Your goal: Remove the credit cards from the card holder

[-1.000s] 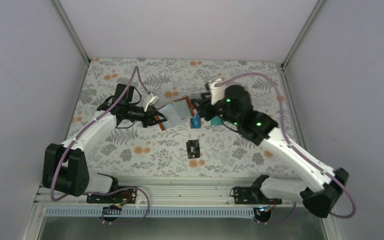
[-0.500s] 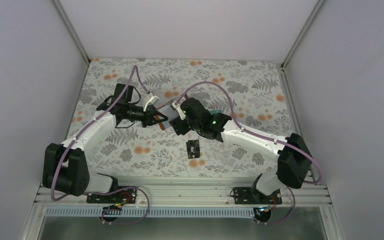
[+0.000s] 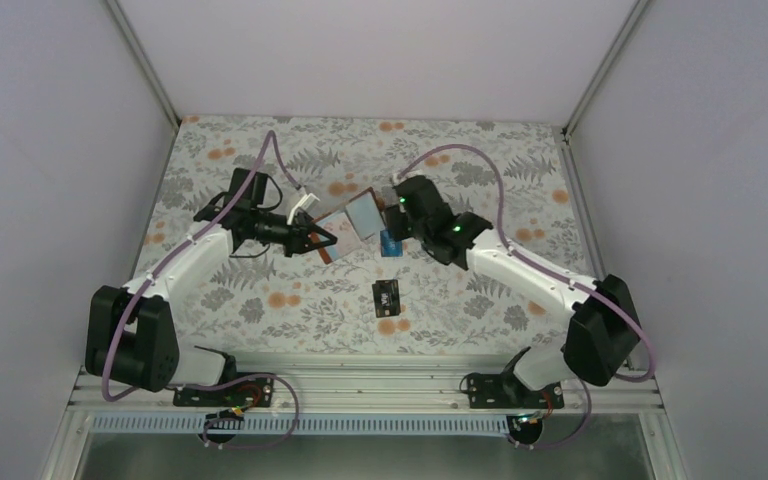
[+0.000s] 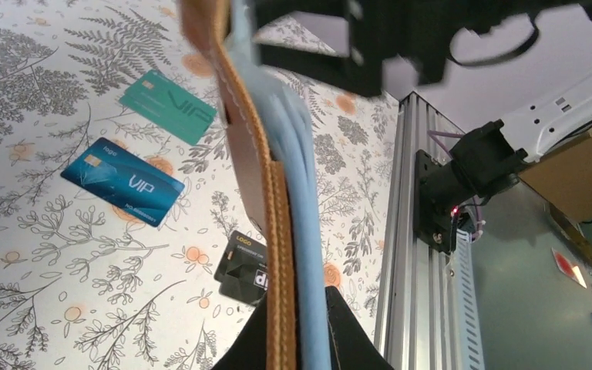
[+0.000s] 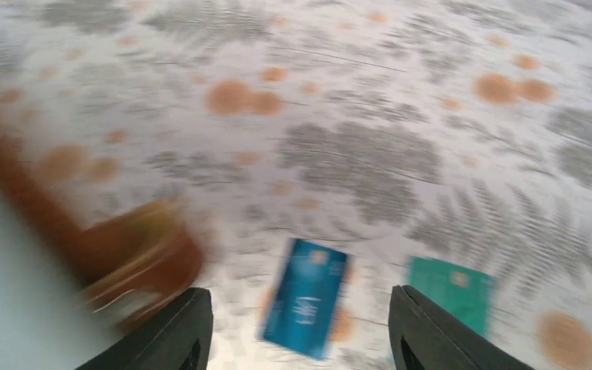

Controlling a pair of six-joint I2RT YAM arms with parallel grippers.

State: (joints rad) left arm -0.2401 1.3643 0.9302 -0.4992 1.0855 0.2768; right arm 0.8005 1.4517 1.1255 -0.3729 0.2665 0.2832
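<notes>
**A:** Where is the card holder?

**B:** Your left hand (image 4: pixel 297 327) is clamped on the card holder (image 3: pixel 356 215). It is held open and clear of the worktop (image 3: pixel 260 150), at the centre of the overhead view. In the left wrist view it stands edge-on, brown leather outside, pale blue pockets inside.

**A:** And my right hand?

**B:** Your right hand (image 5: pixel 297 291) sits just right of the holder, jaws apart with nothing between them.

**A:** Which cards are out?

**B:** You have 4 flat on the worktop. In the left wrist view the teal card (image 4: pixel 168 105) is upper left. The blue card (image 4: pixel 122 181) lies below it, and the two black cards are low centre. The overhead view hides the teal one behind your right arm.
</notes>
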